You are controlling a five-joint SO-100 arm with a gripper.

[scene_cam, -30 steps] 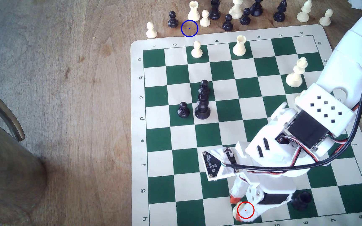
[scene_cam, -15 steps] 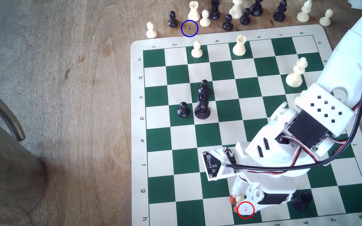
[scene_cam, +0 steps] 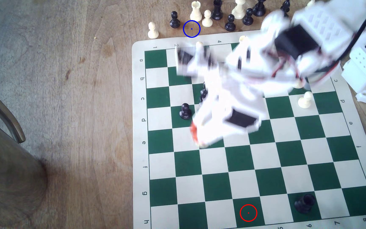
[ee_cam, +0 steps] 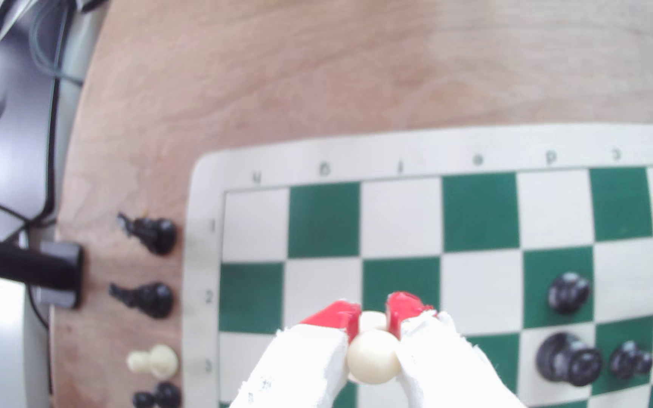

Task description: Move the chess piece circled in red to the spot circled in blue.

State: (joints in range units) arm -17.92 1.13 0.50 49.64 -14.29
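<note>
The pincer (ee_cam: 372, 319) has lifted the pawn (ee_cam: 373, 355) off the red ring (scene_cam: 248, 212), gripping its neck, now swinging mid-board toward the blue ring (scene_cam: 191, 28)

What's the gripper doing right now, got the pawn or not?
Gripper: shut on the white pawn, its round head pinched between the red-tipped fingers, carried above the board.

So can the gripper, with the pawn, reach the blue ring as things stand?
Probably yes. The gripper is shut on the pawn, and the wood inside the blue ring is bare, though a black pawn and a rook stand close by.
</note>
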